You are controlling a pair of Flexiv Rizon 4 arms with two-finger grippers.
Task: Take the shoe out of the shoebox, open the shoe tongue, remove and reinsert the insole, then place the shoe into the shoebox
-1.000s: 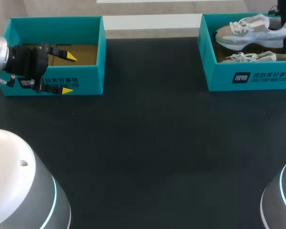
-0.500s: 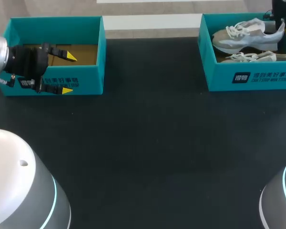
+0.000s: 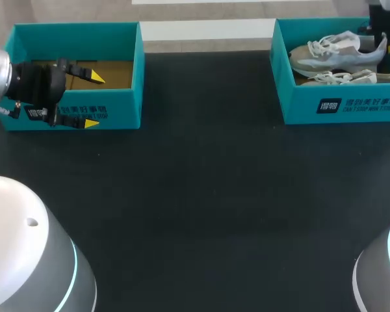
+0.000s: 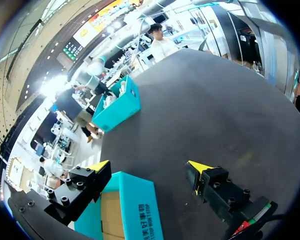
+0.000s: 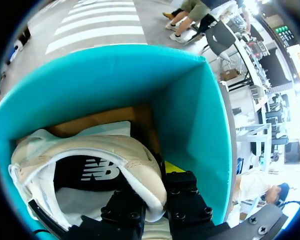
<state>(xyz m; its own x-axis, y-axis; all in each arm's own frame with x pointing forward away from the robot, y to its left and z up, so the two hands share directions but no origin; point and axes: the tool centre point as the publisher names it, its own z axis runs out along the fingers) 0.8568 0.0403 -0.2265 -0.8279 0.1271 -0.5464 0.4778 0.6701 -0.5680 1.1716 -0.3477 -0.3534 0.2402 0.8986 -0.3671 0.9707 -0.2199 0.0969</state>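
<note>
- Head view: a dark table (image 3: 201,195) carries a teal shoebox (image 3: 341,107) at far right and a second box (image 3: 78,114) at far left.
- The shoe (image 3: 335,55) is inside the shoebox above the other shoe (image 3: 351,77), lengthwise across the table, toe toward the middle.
- The right gripper (image 5: 152,192) pinches its heel.
- The left gripper (image 3: 95,101) has its fingers spread above the second box's front wall.

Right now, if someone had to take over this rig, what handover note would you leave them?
Left pincer: open and holding nothing. It hovers above the front wall of the left shoebox.
Right pincer: shut on the heel of the grey-white shoe, which is being lowered into the right shoebox.
A second shoe lies in that same box, beside the first.
Done: heel grasped.
Left: set the shoe down in the box and let go of it.
</note>
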